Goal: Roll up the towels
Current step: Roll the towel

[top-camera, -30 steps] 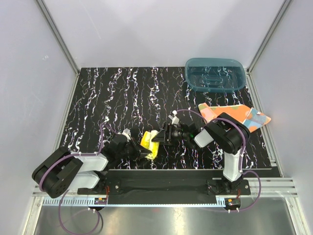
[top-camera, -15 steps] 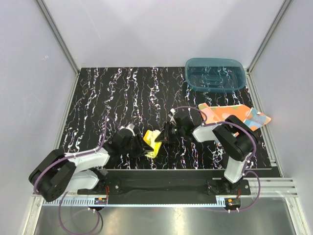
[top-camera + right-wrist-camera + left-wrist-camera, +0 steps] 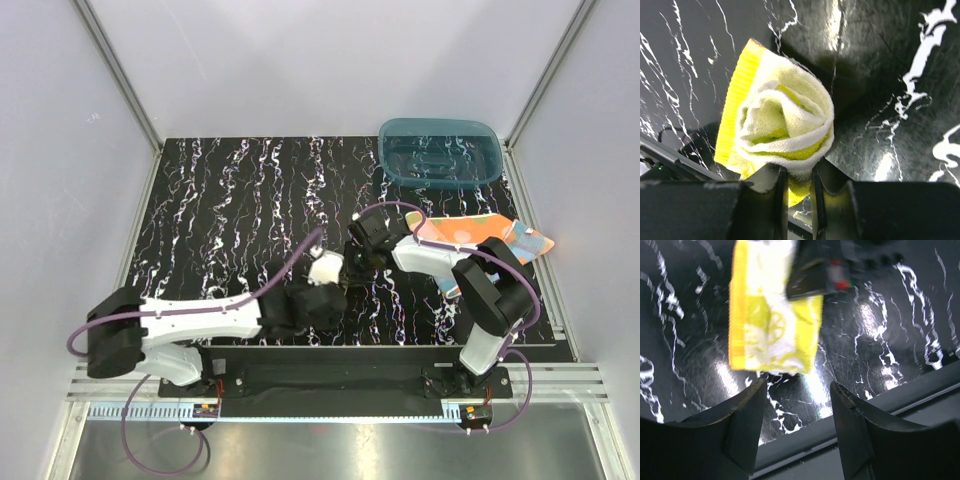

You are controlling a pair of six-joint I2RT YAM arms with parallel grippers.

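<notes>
Right claw on rolled yellow towel, hidden overhead.

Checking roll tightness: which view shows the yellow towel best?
Right wrist: the small yellow cloth towel shows its spiral end, pinched in the right end effector. Left wrist shows only its printed side; top external hides it behind the arms.

Left tool hangs with jaws spread; right tool is pinched nearly closed.

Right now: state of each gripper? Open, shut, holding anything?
Left gripper: open, holding nothing.
Right gripper: shut on the edge of the rolled yellow towel.
</notes>
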